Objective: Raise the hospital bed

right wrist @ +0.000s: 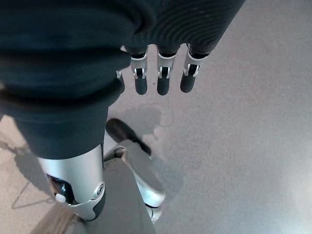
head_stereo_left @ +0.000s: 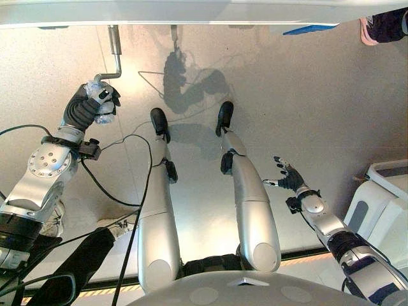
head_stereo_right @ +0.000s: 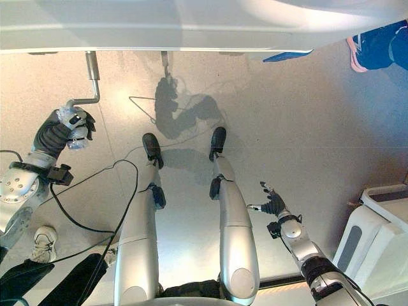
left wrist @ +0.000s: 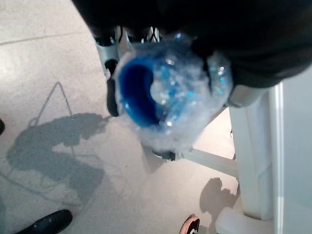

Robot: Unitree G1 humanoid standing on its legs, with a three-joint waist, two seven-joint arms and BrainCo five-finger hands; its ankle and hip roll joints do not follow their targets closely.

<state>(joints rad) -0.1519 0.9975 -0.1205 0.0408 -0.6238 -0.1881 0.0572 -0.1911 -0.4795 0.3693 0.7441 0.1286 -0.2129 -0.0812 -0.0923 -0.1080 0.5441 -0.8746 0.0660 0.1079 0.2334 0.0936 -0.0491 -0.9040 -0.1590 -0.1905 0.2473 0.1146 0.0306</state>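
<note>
Bed (head_stereo_left: 191,11) running pale and smooth along the far edge of the head views, above speckled beige floor (head_stereo_left: 306,115). Hanging down from its underside, a thin metal crank (head_stereo_left: 115,54), bending at a right angle toward a handle (left wrist: 165,102) wrapped in crinkly clear plastic over glossy blue. Left hand (head_stereo_left: 101,99) gripping that handle, fingers curling tightly round the wrapping. Right hand (head_stereo_left: 288,177) hanging low over bare floor, well apart from the crank, fingers (right wrist: 163,80) pointing straight and relaxed, holding nothing. Standing at the right edge, a white rounded unit (head_stereo_left: 382,204). Showing at the far right corner, a person's shoe (head_stereo_right: 376,48) in blue and pink.
</note>
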